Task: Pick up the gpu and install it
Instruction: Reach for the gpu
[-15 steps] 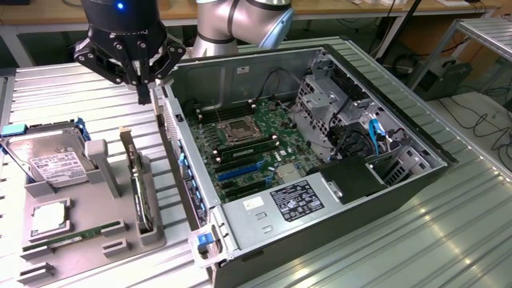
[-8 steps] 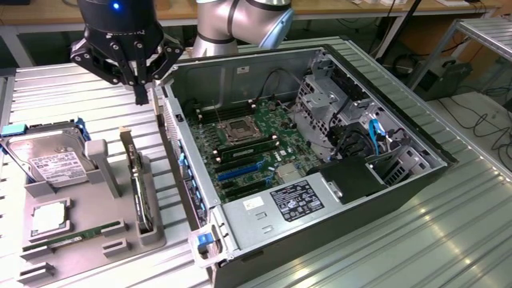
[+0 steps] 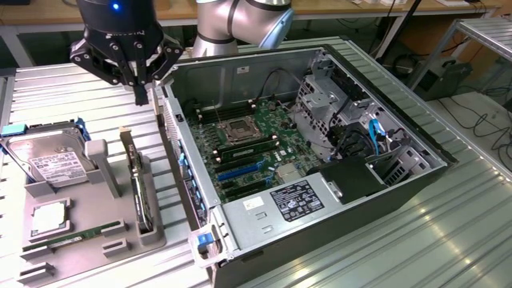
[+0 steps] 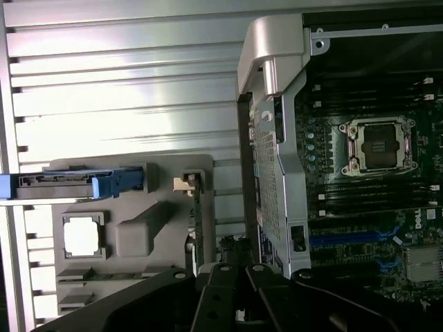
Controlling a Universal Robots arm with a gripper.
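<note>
Above the grey tray (image 3: 84, 207), the gripper (image 3: 142, 97) hangs empty, fingers together, near the gpu (image 3: 138, 189), seemingly a stiff, light, fragile card, best pinched at its upper edge.

Exterior view: high, oblique, looking down over parts tray (image 3: 92, 207) and open computer case (image 3: 264, 78).
Wrist view: nearer, straight down past the gripper (image 4: 234, 259).
Shared: tray, case wall, CPU socket (image 3: 240, 129).

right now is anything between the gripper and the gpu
Nothing visible: open air lies between the shut gripper and the gpu, standing on edge in the grey tray. The case wall is beside them, not between.
</note>
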